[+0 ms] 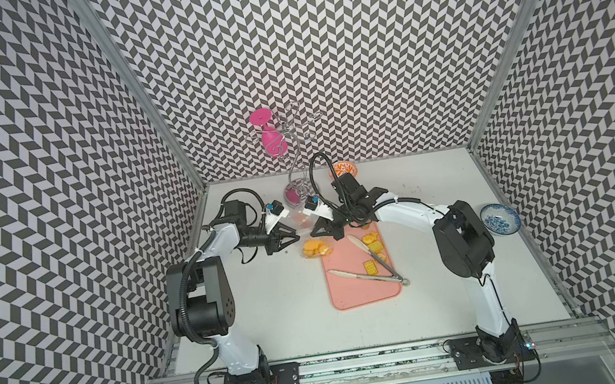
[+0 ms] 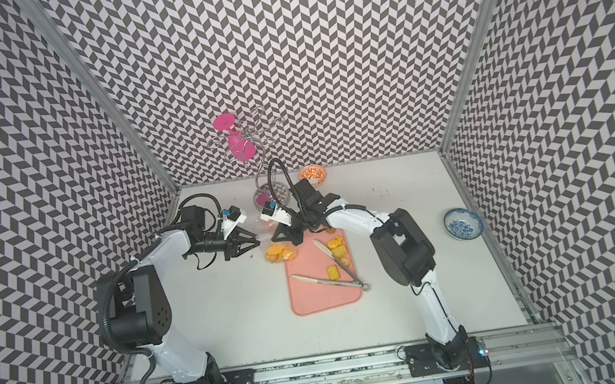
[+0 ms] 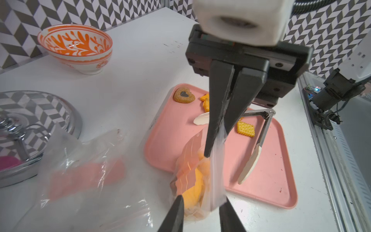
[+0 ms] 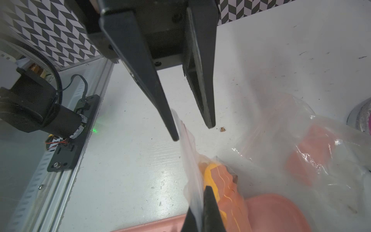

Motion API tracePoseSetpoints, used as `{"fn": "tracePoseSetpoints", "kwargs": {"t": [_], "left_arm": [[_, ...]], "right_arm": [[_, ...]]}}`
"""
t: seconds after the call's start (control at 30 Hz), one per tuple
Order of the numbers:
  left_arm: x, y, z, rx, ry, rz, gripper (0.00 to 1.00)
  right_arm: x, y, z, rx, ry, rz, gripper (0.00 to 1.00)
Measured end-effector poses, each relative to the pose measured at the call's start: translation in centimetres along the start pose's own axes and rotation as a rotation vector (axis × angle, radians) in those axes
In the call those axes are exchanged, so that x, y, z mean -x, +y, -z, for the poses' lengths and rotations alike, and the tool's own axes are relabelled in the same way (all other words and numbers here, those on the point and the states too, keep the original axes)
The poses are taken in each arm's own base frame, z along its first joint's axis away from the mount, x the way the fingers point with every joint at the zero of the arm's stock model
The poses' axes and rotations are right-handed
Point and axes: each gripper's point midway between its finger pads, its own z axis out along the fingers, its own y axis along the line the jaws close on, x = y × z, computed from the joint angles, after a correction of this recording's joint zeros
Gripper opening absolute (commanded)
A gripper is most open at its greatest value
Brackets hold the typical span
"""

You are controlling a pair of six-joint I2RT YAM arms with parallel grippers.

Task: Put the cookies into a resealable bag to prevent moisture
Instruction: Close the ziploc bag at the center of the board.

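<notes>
Cookies (image 3: 192, 192) in bag (image 3: 217, 174) beneath right claw (image 3: 217, 141), clenched on bag; left claw (image 4: 192, 132) released.

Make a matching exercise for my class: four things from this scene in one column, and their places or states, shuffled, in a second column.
Column one:
1. tongs
2. blue bowl
3. orange bowl
4. right gripper

Column two:
A. shut on the clear bag
B. by the back wall
C. lying on the pink tray
D. at the far right of the table

Pairs: 1-C, 2-D, 3-B, 4-A
</notes>
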Motion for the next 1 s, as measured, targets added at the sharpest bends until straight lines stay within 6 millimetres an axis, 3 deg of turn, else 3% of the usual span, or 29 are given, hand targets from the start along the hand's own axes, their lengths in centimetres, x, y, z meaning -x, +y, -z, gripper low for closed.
{"fn": "tracePoseSetpoints", "kwargs": {"t": [0.07, 0.27, 0.4, 0.5, 0.57, 0.77, 1.0], "left_arm": [[0.3, -0.3, -0.3, -0.015, -0.009, -0.01, 0.27], [0.9, -0.2, -0.8, -0.046, -0.029, -0.022, 0.01], [0.8, -0.2, -0.9, -0.058, -0.034, -0.01, 0.0], [0.9, -0.3, -0.8, -0.063, -0.04, -0.004, 0.0], [0.9, -0.4, -0.8, -0.068, -0.041, 0.002, 0.0], [0.8, -0.8, -0.7, -0.079, -0.037, 0.023, 0.0], [0.9, -0.9, -0.7, -0.085, -0.035, 0.028, 0.0]], "right_arm": [[0.0, 0.2, 0.0, 0.012, 0.001, -0.012, 0.0], [0.2, 0.7, 0.0, 0.037, -0.007, -0.022, 0.0], [0.2, 0.8, 0.0, 0.049, -0.01, -0.025, 0.0], [0.3, 0.9, 0.0, 0.052, -0.014, -0.023, 0.26], [0.4, 0.8, 0.0, 0.05, -0.027, -0.015, 0.32], [0.5, 0.3, -0.5, 0.033, -0.068, -0.011, 0.26], [2.0, 0.1, -0.3, 0.029, -0.113, 0.02, 0.2]]}}
